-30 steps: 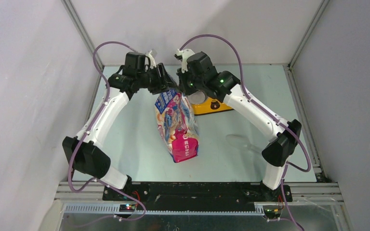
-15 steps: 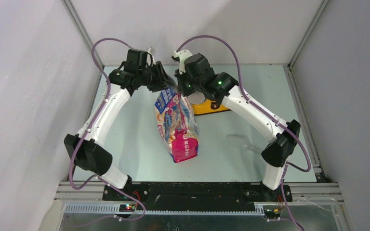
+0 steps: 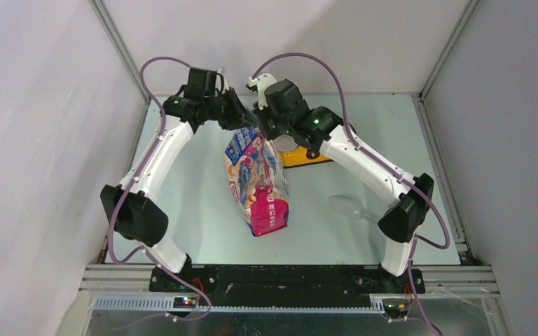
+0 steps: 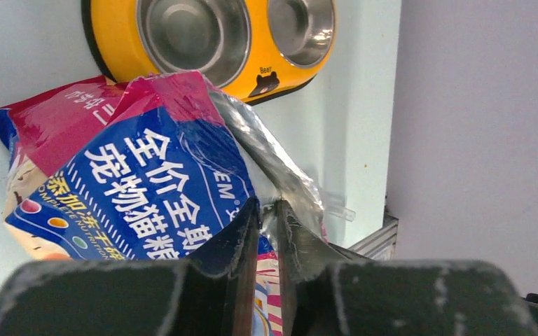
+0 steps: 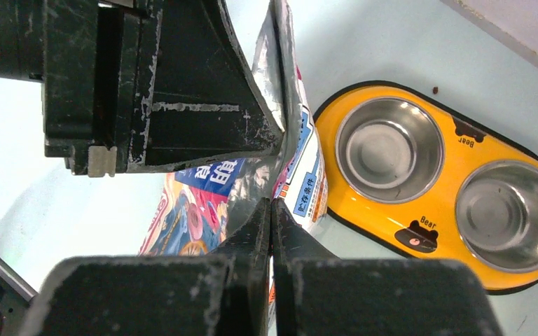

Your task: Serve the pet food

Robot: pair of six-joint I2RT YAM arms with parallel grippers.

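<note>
**Fingers of both arms meet on the bag's mouth**

Left fingers [image 4: 249, 218] have drawn nearly together since a second ago, when they stood clearly wider. The left wrist view shows the silver-lined top edge of the cat food bag [image 3: 259, 183] running into the thin slit between them, so they appear to grip it. Right fingers [image 5: 263, 225] are clenched flat on the same edge from the other side, as they were in both earlier frames.

From above, the left wrist has slid a little toward the right one. The two sets of fingers are now just beside each other over the bag's top, and the left elbow has shifted inward. The bag has not moved. It hangs from the fingers with its blue top uppermost, and its pink bottom rests on the table [image 3: 196, 182] on the side toward the arm bases.

Just beyond the right fingers sits the yellow double bowl [image 5: 382, 217], where it was before, with both steel cups showing bare metal. No kibble is visible, as the bag hides its contents.
</note>
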